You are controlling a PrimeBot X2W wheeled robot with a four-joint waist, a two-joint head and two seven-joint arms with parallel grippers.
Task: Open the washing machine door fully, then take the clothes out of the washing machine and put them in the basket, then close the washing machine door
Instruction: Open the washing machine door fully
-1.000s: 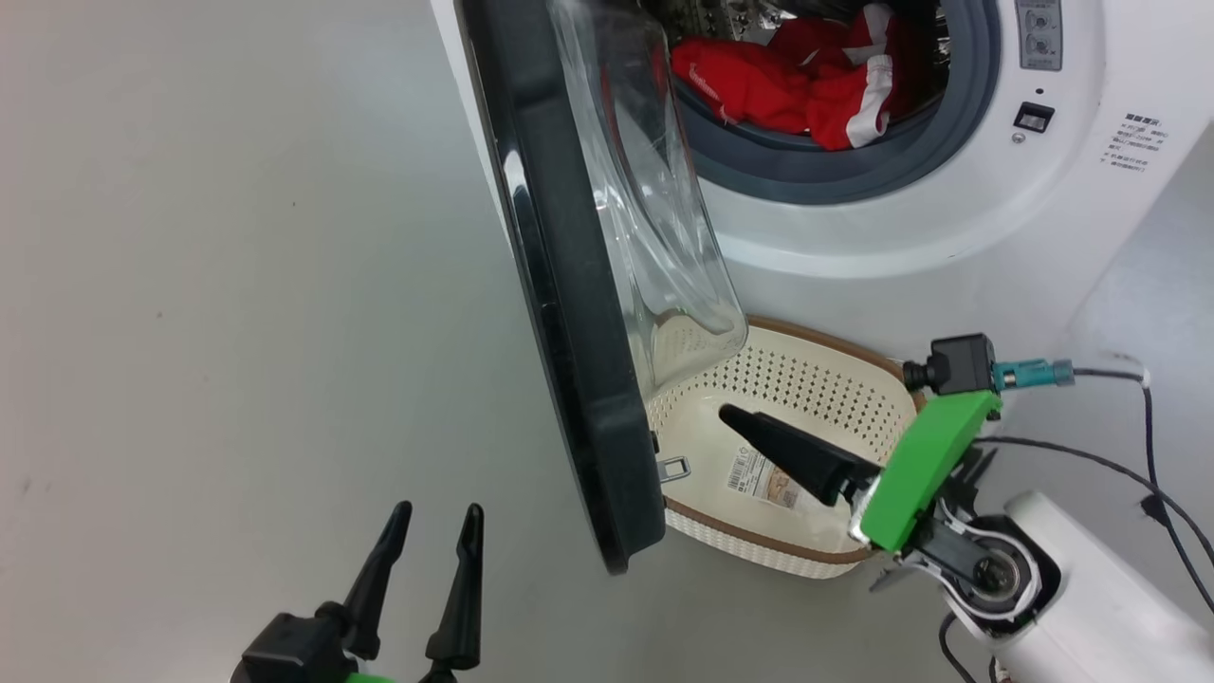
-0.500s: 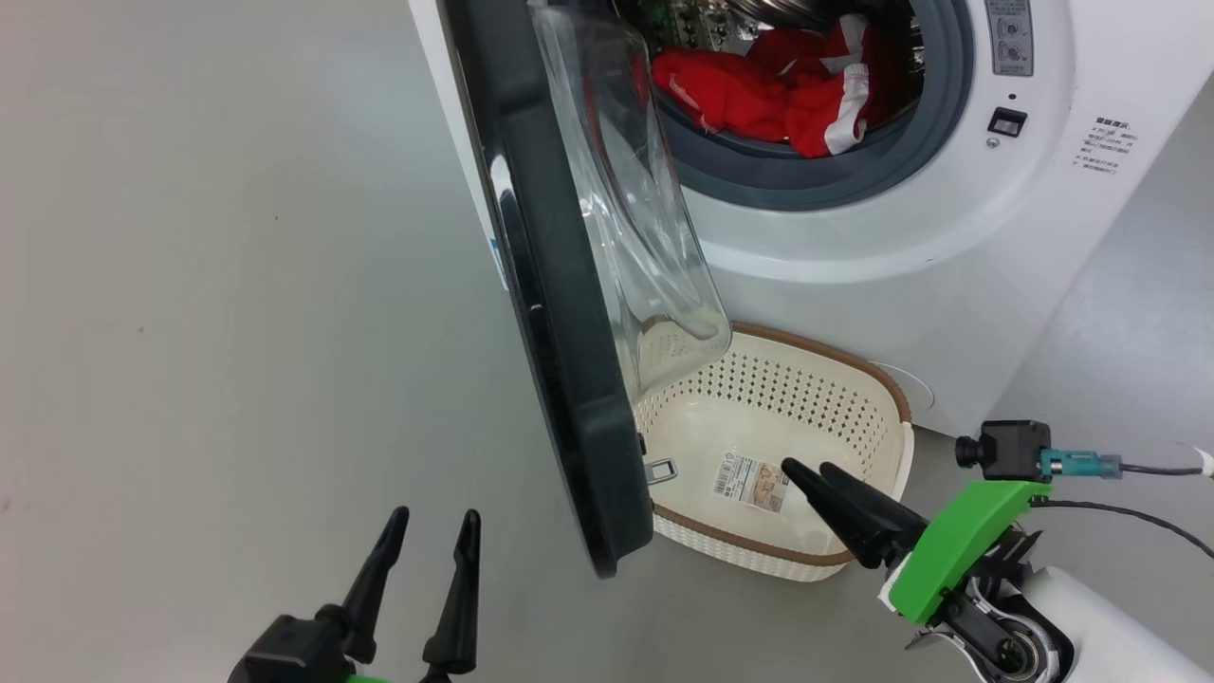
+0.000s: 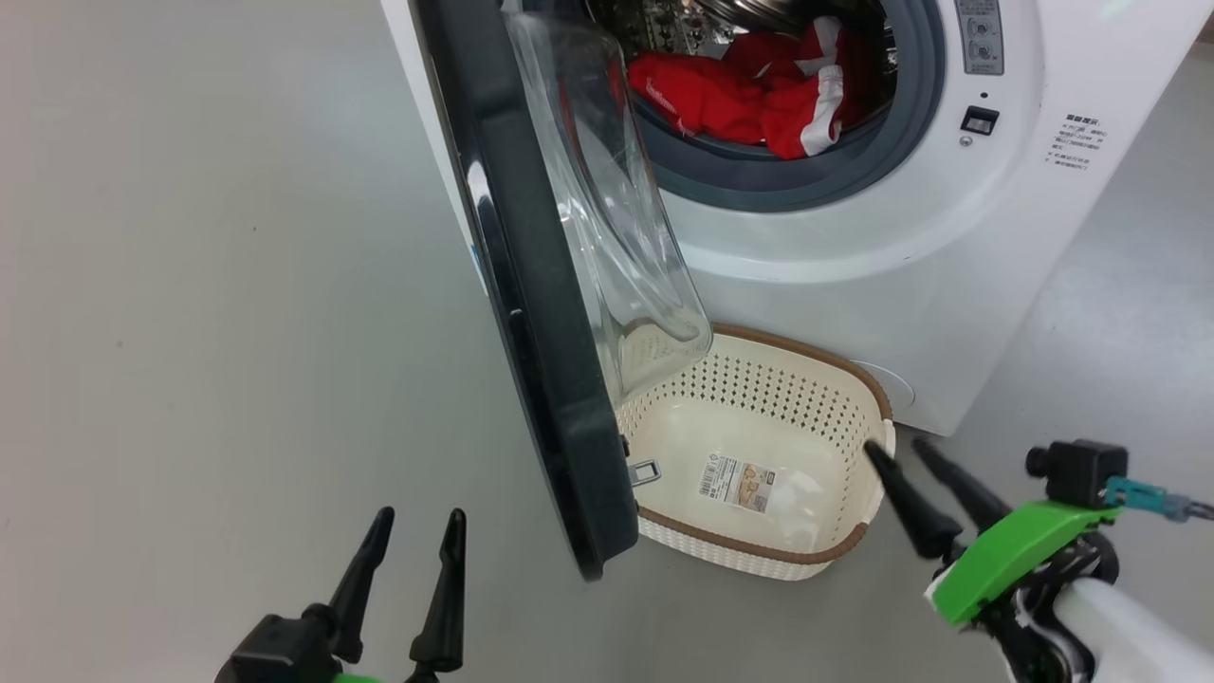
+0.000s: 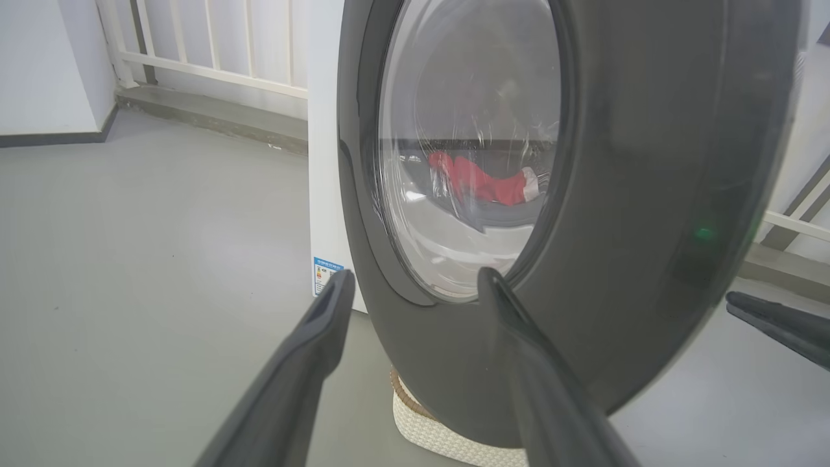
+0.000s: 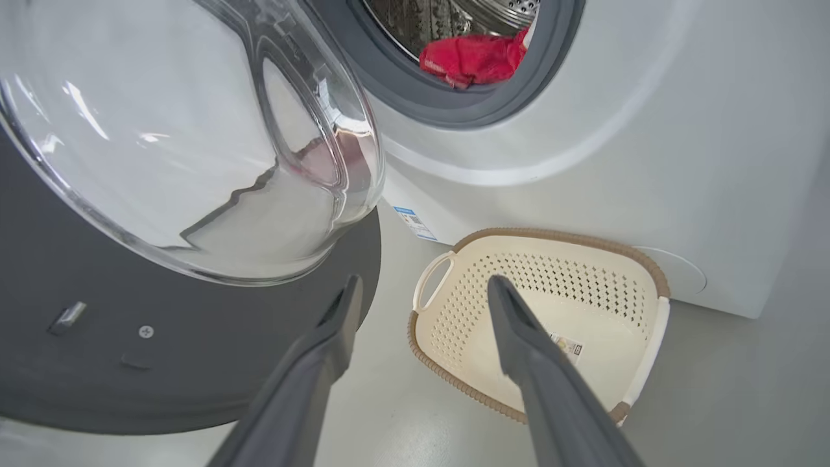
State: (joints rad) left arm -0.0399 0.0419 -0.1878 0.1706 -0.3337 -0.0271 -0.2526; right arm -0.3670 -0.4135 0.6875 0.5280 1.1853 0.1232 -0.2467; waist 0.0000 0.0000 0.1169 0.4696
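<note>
**Right arm has the clear line to the drum**

The right gripper (image 3: 892, 444) hangs with its two dark fingers spread and nothing between them. Its tips are just beside the near right corner of the basket (image 3: 759, 553) and point far and a little left. The left gripper (image 3: 420, 514) is spread and empty too, well above the grey floor (image 3: 190, 285) at the near left.

Outward from the right fingers, the basket sits on the floor against the foot of the washing machine (image 3: 854, 266). There is nothing red in it yet, just a paper label (image 3: 735, 482) on its bottom. Beyond and above it, the clothes (image 3: 749, 95) lie heaped at the lower lip of the drum mouth, against the grey gasket (image 3: 759, 185).

The washing machine door (image 3: 531, 313) stands open, hinged at the left. Its plane runs near to far and its lower edge hangs over the basket's left end. It walls the left gripper off from the drum: the left wrist view faces the door's outer side and sees red through the window. The right wrist view looks past the glass bowl (image 5: 194, 130) straight into the drum.

I judge the right arm the nearer one, with a reach that goes far, upward and slightly left over the basket. Whether the door counts as fully open, I cannot tell.
</note>
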